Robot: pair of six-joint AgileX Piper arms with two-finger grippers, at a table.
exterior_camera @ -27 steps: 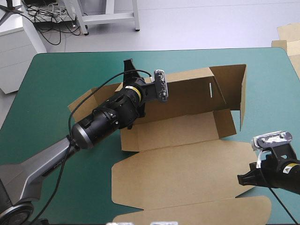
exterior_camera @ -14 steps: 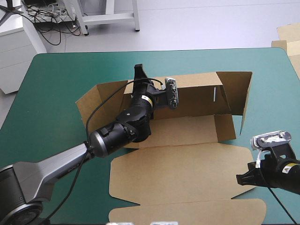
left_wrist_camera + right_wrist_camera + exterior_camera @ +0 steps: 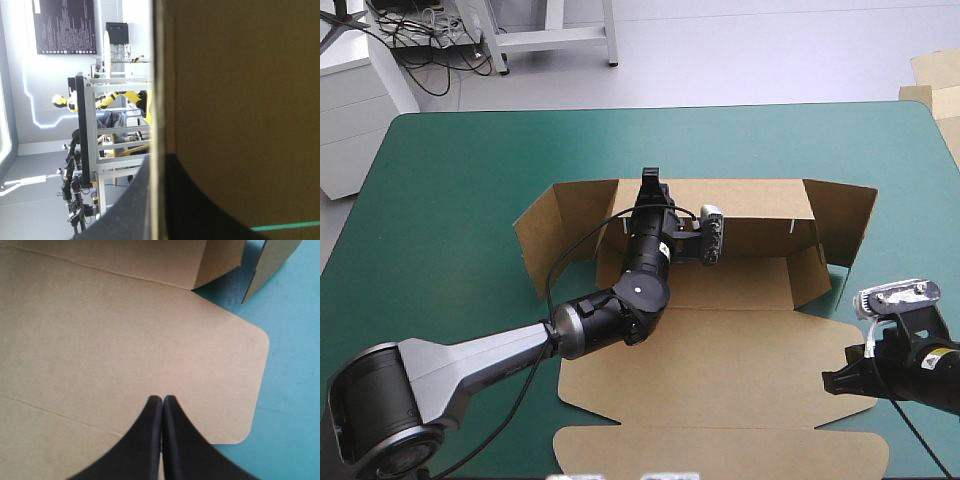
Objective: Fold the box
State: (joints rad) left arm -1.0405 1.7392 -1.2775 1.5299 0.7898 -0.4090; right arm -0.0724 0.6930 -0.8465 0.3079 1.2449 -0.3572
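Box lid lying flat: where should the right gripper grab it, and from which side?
Likely the lid at its rounded right edge, approached from the table's right side. It lies flat, so only an edge can be pinched, and this one is nearest the right gripper, now shut.

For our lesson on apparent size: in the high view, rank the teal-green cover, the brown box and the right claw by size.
Largest: teal-green cover
Then: box
Smallest: right claw, even though nearness to the camera may enlarge it.
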